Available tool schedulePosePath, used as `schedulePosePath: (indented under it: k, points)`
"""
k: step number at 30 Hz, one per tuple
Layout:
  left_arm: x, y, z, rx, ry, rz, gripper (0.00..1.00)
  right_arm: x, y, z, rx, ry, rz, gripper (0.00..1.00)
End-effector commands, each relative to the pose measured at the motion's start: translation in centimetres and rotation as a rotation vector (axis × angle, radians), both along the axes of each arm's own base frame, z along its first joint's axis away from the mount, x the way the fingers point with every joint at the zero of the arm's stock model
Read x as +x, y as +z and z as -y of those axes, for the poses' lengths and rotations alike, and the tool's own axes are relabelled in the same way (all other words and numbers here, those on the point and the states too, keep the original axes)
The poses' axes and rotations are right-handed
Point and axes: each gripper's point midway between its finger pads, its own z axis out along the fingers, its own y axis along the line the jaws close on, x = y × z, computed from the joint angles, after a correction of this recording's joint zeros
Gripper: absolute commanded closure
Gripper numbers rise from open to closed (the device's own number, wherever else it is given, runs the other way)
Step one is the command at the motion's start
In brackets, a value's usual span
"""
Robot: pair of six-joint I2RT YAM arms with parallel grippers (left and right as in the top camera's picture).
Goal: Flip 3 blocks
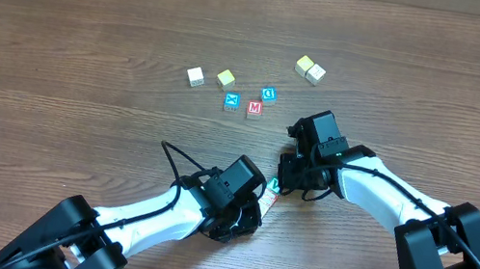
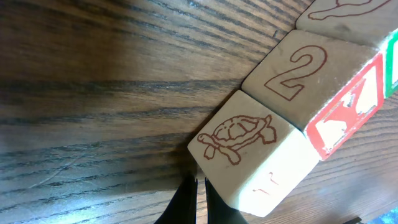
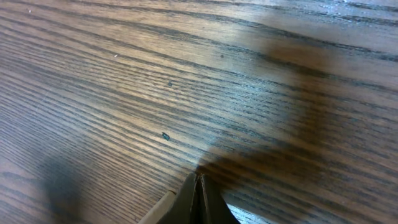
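- Two grippers, both pressed together, empty: left gripper [image 2: 200, 199] just beside the pale wooden turtle-face cube [image 2: 239, 140]; right gripper [image 3: 198, 198] low over the brown wooden table [image 3: 186, 74].
- Beyond, touching: wooden cube with red Y side [image 2: 292, 74], green-edged wooden cube [image 2: 390, 59].
- We'd spread the left jaws, straddle the turtle cube, tip it clear of its neighbours.
- Farther off: red M wooden cube [image 1: 254, 109], leave it.
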Motion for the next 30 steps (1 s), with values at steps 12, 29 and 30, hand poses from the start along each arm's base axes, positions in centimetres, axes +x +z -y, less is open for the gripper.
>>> schedulePosePath:
  k: [12, 29, 30]
  points:
    - [1.26, -0.67, 0.01, 0.028, 0.017, 0.048, 0.96, -3.05, -0.55, -2.29, 0.059, -0.006, -0.124, 0.96]
    - [1.26, -0.67, 0.01, 0.028, 0.017, 0.048, 0.96, -2.58, -0.73, -1.94, 0.040, -0.081, -0.130, 0.96]
    - [1.24, -0.68, 0.01, 0.028, 0.017, 0.047, 0.96, -2.56, -0.72, -1.95, 0.041, -0.081, -0.129, 0.96]
